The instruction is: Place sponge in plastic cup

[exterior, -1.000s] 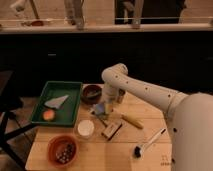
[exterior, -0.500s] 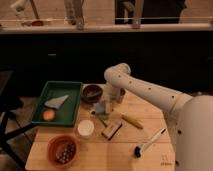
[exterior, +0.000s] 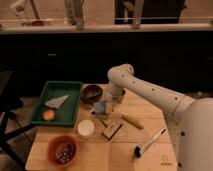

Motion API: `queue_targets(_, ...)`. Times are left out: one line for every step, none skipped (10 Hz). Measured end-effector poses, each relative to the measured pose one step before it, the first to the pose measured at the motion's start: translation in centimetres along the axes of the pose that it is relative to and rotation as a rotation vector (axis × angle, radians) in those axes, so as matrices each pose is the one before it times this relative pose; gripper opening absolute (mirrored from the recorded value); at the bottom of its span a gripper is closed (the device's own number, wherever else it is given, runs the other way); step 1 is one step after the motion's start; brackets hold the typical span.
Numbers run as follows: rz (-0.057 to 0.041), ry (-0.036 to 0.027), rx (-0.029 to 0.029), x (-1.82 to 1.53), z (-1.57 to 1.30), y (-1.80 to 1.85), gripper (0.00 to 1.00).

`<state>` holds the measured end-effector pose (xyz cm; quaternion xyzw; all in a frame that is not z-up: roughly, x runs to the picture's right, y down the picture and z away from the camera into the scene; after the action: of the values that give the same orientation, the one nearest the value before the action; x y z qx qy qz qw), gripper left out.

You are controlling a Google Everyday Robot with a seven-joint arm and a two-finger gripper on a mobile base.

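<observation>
One gripper hangs low over your wooden table, just right of the dark round bowl; you cannot tell its grip. Nearer, the tan rectangular sponge lies just right of the white round plastic cup.

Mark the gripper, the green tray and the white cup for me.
gripper [exterior: 105, 106]: camera view, its tip, low and close beside the dark bowl [exterior: 92, 93].
green tray [exterior: 62, 91]: camera view, bare floor near its far rim.
white cup [exterior: 85, 127]: camera view, its top.
</observation>
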<state>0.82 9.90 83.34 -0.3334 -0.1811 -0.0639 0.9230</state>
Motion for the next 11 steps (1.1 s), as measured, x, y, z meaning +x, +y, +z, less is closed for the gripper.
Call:
queue_targets(-0.00302, -0.00436, -0.00309, -0.162, 0.155, -0.033, 0.00)
queue_targets(-0.00209, -0.00156, -0.00286, -0.095, 0.104, -0.011, 0.00)
queue_targets(-0.00101, -0.00210, -0.00331, -0.006, 0.113, -0.002, 0.00)
queue_targets(-0.00063, -0.00170, -0.00334, 0.028, 0.067, -0.015, 0.01)
queue_targets(0.00309, -0.00220, -0.00264, 0.030, 0.037, -0.042, 0.05)
queue_targets(0.00277, -0.00182, -0.00341, 0.072, 0.035, -0.043, 0.14)
queue_targets(0.00251, -0.00166, -0.00418, 0.044, 0.052, 0.004, 0.25)
queue_targets(0.00133, -0.00175, -0.00118, 0.006, 0.022, -0.036, 0.34)
queue_targets(0.00024, -0.00133, -0.00203, 0.021, 0.038, -0.020, 0.44)
queue_targets(-0.00063, -0.00102, -0.00167, 0.017, 0.019, -0.007, 0.54)
queue_targets(-0.00070, -0.00141, -0.00186, 0.006, 0.042, -0.006, 0.65)
